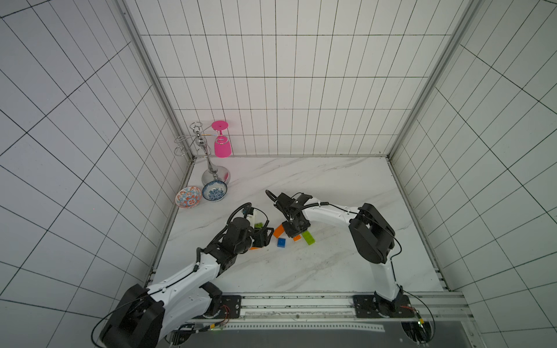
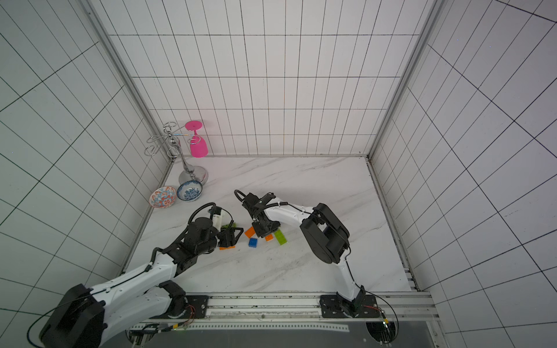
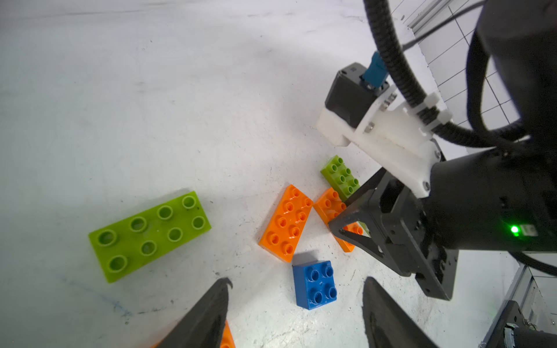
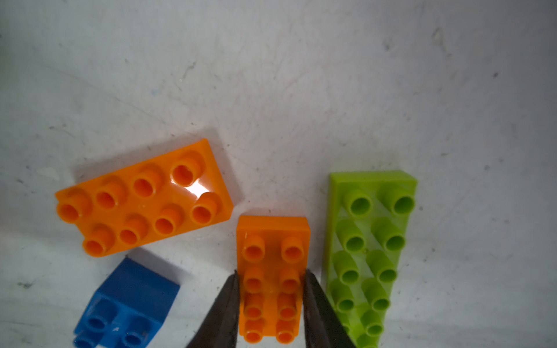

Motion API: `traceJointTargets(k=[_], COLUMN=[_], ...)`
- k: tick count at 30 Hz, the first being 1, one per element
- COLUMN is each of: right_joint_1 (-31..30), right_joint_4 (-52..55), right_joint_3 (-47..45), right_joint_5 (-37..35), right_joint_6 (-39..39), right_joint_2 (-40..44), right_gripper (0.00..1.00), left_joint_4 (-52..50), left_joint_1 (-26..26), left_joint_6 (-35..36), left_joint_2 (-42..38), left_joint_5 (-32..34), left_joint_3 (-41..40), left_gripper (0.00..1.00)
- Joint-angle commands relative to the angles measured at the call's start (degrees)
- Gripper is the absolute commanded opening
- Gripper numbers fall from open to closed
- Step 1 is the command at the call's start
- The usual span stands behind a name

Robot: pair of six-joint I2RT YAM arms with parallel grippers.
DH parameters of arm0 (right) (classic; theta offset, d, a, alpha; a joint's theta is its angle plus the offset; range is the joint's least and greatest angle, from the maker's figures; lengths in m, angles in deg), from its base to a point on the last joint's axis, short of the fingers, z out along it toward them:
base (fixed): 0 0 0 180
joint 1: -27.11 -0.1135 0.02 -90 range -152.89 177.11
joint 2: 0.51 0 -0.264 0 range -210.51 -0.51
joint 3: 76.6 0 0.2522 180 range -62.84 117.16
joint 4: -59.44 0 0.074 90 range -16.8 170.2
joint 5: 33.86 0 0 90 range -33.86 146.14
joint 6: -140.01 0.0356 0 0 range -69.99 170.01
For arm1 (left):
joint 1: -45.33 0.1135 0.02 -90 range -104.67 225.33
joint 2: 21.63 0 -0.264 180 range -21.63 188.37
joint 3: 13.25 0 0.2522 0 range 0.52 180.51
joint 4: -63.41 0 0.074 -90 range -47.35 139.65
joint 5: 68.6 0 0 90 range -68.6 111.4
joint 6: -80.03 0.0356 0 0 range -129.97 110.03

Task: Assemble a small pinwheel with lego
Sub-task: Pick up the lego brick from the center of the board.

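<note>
right gripper (image 4: 271,278): clamped on orange brick (image 4: 272,238) beside lime-green brick (image 4: 370,241) | left gripper (image 3: 297,286): jaws apart, empty, near blue brick (image 3: 315,284)

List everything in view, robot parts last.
Lime-green bricks: two seen, lime-green, one at each side of the cluster.
Blue brick: one, blue, mid-cluster.
Gripped orange brick: one, orange, beside a lime-green brick.
Loose orange bricks: two, orange, one by the blue brick, one partly hidden at the cluster's edge.
Bowls: two, orange-patterned and blue-patterned, far left corner.
Glass stand: one, silver, behind the bowls.
Goblet: one, pink, hanging upside down on the stand.
Table: one, white marble.
Left tool: one, black, open, facing the blue brick.
Right tool: one, black, closed on the gripped orange brick.
</note>
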Motion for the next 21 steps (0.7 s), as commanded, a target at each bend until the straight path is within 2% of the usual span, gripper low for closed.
traceJointTargets(k=[1, 10, 16, 21], right_joint_1=[-0.39, 1.02, 4.27, 6.46], right_joint_4=[1.17, 2.52, 4.30, 5.33], right_joint_3=[2.34, -0.08, -4.66, -5.51], right_joint_5=[2.50, 1.12, -0.58, -1.33], right_joint_6=[-0.97, -2.33, -6.24, -9.66], right_joint_2=[2.36, 6.64, 11.10, 11.54], right_gripper=[0.33, 0.33, 0.33, 0.32], left_joint_4=[-0.88, 1.99, 6.75, 11.44], left_joint_1=[2.02, 1.21, -4.82, -8.79], left_joint_6=[-0.33, 1.12, 0.57, -1.15], left_joint_2=[-2.03, 0.85, 6.25, 11.76], left_joint_5=[0.25, -4.17, -3.53, -2.81], left_joint_3=[-1.23, -0.23, 1.79, 3.59], left_gripper=[0.72, 0.72, 0.72, 0.72])
